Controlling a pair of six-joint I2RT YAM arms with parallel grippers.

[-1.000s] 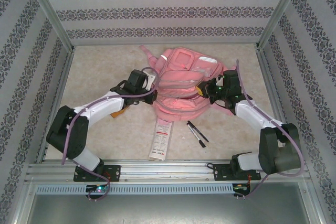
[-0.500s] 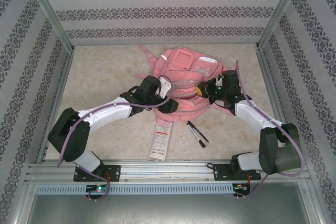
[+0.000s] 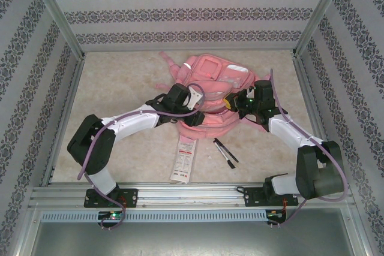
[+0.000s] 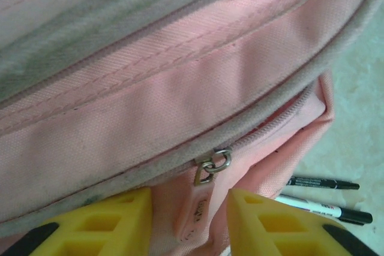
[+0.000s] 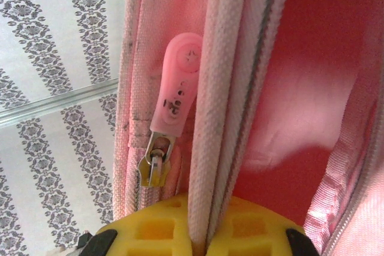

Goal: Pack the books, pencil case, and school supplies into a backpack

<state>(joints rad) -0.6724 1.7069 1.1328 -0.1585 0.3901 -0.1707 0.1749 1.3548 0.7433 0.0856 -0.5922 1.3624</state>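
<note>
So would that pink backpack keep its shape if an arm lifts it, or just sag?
Probably sag: the backpack is soft fabric that lies creased on the table. Its edge folds thin inside the right gripper, so it likely bends wherever it's pinched. What shows of its inside looks empty, so probably light for its size.

Soft, even light from above fills the top view, leaving only faint shadows on the table and a slightly washed-out look. In the left wrist view the backpack blurs toward the upper left, probably too close for focus.
</note>
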